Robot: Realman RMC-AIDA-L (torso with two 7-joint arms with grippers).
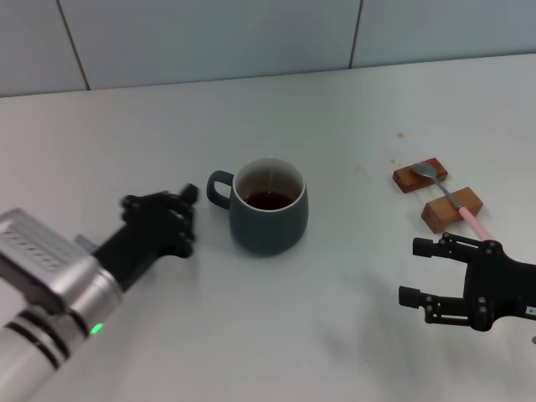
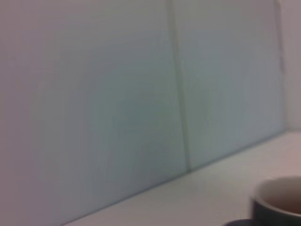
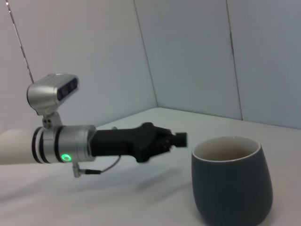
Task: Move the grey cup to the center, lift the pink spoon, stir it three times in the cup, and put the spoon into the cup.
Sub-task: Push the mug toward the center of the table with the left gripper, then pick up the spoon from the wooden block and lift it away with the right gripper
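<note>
The grey cup (image 1: 268,209) stands upright mid-table with dark liquid inside and its handle toward my left. It also shows in the right wrist view (image 3: 231,181), and its rim shows in the left wrist view (image 2: 277,197). My left gripper (image 1: 188,219) is shut and empty just left of the handle, not touching it; it also shows in the right wrist view (image 3: 175,139). The pink spoon (image 1: 448,197) lies across two wooden rest blocks at the right, bowl on the far block. My right gripper (image 1: 416,271) is open and empty, in front of the spoon and nearer to me.
Two brown wooden blocks (image 1: 420,176) (image 1: 452,209) hold the spoon off the white table (image 1: 335,335). A tiled wall (image 1: 251,33) runs behind the table's far edge.
</note>
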